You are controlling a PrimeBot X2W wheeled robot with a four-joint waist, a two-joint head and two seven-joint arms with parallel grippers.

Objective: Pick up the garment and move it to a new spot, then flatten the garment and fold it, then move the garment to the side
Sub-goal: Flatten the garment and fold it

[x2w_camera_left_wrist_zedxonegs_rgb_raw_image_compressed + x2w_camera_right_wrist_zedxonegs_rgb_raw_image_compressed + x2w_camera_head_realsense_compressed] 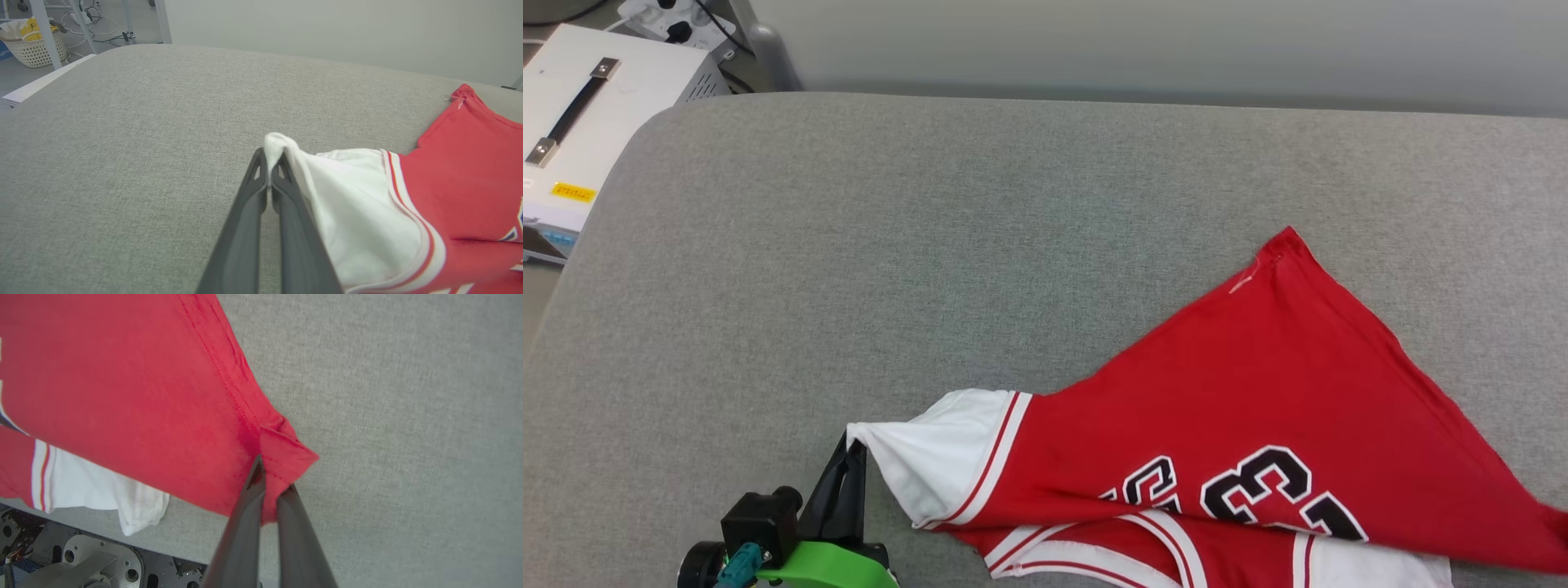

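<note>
- The garment [1258,392], a red jersey T-shirt with white, stripe-trimmed sleeves, lay crumpled on the grey padded surface [931,245]. It sat towards 4 o'clock in the head view, one red point reaching up to about 2 o'clock.
- The left gripper [854,445], at 7 o'clock in that view, had its two dark fingers pressed together on the tip of a white sleeve [931,457]. The cloth was drawn into a taut peak towards 9 o'clock.
- The right gripper [271,473] was clamped on a red hem corner [286,449], the fabric bunching just above the fingertips in the right wrist view.
- Pinching opposite ends like this looked meant to spread the shirt on the surface, so it would lie open rather than in a heap. That would suit laying it flat.
- The body was doubled over itself, so flattening and folding had not yet been done.
- The black, white-outlined print [1258,490] lay near 5 o'clock, upside down to the camera. A "3" read clearly; the figure beside it was probably a "2", and a letter fragment may have been an "S", though the fold hid the rest.
- A white equipment case [596,106] at 10 o'clock carried a yellow sticker [572,193], its text too small to read.
</note>
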